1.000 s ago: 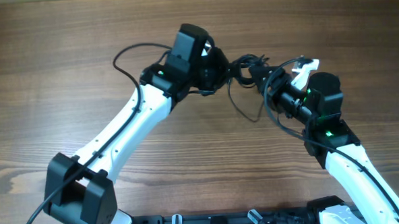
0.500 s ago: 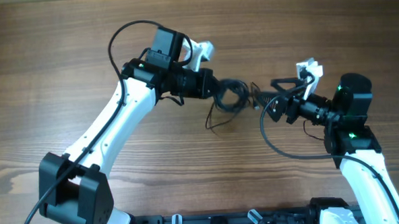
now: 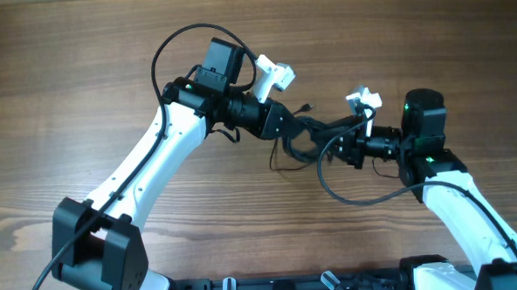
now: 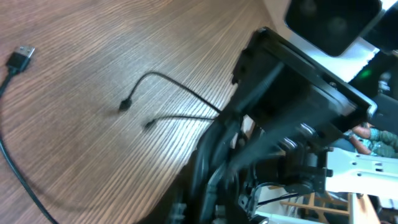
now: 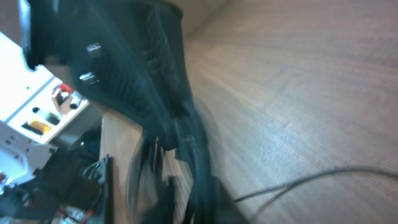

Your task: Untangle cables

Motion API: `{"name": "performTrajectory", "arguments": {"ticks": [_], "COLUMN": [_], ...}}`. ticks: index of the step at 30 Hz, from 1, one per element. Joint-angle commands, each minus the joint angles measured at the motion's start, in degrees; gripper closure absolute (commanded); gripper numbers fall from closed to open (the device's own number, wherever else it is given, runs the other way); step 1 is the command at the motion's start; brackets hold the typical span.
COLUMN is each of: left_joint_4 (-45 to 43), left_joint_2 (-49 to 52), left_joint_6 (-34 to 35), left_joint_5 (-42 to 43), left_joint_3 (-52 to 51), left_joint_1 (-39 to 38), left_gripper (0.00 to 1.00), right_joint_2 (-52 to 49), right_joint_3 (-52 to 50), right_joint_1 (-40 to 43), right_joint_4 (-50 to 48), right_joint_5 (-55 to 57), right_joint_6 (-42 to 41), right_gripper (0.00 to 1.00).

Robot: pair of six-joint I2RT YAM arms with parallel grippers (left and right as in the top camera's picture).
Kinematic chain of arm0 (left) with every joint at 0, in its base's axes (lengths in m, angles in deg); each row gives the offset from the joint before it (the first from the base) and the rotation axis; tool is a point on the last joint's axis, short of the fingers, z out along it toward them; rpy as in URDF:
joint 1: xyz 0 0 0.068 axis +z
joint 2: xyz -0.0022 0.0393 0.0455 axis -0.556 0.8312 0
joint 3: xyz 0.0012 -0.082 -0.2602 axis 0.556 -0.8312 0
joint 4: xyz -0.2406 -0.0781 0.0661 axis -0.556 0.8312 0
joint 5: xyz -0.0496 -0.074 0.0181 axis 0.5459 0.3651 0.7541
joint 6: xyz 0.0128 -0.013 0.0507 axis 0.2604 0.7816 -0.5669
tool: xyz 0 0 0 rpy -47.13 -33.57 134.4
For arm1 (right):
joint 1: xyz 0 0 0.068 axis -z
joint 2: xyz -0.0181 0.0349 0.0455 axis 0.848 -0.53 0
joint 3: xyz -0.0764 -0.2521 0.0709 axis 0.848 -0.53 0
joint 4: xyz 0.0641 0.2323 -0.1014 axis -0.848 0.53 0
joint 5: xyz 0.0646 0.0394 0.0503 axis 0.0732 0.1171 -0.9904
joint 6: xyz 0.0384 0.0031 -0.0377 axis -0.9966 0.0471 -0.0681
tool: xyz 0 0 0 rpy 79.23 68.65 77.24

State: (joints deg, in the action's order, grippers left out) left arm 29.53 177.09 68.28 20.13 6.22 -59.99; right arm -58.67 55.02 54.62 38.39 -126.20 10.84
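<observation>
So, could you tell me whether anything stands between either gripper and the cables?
Nothing visible does. From overhead, the cables stretch directly between the left gripper and the right gripper, and both are right at the bundle. Loose ends hang above the wooden table beside them.

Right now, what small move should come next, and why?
Probably draw the right gripper slowly away from the left gripper. It is shut at the right end of the cables, apparently on a strand, and the left gripper sits at the bundle's other side, so a gentle pull may loosen it.
</observation>
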Motion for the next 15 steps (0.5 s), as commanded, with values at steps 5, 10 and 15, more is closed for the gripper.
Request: {"name": "performTrajectory", "arguments": {"ticks": [5,10,15], "left_joint_4": [-0.2,-2.4,-8.6], "left_joint_2": [-1.2,-1.1,-1.1], "left_joint_6": [3.6,15.1,32.1], "left_joint_5": [-7.2,-8.4,-18.8], "left_joint_3": [0.6,0.6,0.6], "left_joint_1": [-0.3,-0.8,-4.2], "left_gripper": [0.00,0.00,0.03], "right_joint_2": [-1.0,-1.0,-1.0], "right_joint_3": [0.3,0.3,0.3], "right_joint_1": [-0.4,-0.4,-1.8], "right_joint_4": [-11.8,-12.4,-12.3], "right_joint_5": [19.3,22.3,18.4], "right_joint_6": [-46.4,-61.6,-61.7], "right_gripper": [0.96,0.96,0.96]}}
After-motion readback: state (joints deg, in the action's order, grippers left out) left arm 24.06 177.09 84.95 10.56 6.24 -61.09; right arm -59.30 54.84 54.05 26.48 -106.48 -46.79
